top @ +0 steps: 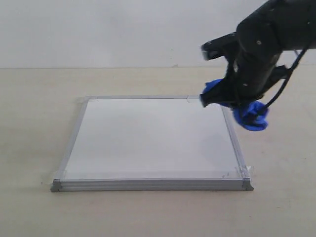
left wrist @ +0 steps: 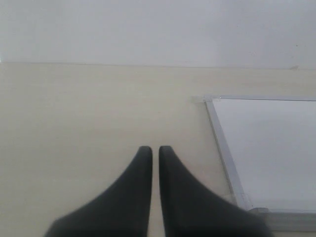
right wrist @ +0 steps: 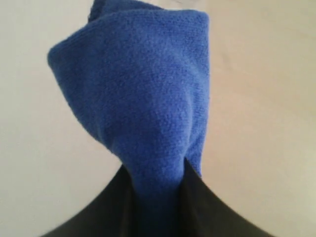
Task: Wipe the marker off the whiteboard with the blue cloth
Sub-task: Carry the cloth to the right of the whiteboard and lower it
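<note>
whiteboard (top: 148, 138): flat on surface (top: 29, 148)
right fingers (right wrist: 217, 217): clamped on blue cloth (right wrist: 143, 89), at whiteboard's far right corner
left fingers (left wrist: 136, 192): closed together, empty, over surface beside whiteboard

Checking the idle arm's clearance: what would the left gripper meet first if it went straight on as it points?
Probably bare table, then the wall. The left gripper points beside the whiteboard, not at it; depth is unclear.

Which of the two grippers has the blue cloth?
The right gripper, shut on the blue cloth; the left gripper is shut, empty, beside the whiteboard.
</note>
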Action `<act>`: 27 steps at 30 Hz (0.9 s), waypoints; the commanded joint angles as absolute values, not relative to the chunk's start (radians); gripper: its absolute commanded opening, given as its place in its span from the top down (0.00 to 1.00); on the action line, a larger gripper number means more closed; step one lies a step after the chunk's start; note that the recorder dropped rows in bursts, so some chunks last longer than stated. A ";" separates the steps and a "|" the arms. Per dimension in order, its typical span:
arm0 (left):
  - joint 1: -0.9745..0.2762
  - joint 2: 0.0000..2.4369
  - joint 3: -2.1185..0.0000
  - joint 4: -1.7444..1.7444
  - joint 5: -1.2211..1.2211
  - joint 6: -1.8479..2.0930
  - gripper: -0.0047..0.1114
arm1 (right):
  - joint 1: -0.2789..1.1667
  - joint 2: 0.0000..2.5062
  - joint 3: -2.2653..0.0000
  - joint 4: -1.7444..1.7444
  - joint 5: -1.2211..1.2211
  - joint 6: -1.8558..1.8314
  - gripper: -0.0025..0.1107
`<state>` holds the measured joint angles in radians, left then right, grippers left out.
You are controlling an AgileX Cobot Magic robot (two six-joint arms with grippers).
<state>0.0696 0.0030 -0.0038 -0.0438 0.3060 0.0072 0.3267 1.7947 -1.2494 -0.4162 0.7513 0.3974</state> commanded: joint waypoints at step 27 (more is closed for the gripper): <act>0.071 0.000 0.000 -0.041 0.304 0.000 0.92 | 0.241 1.955 -1.060 -0.911 0.501 1.120 0.96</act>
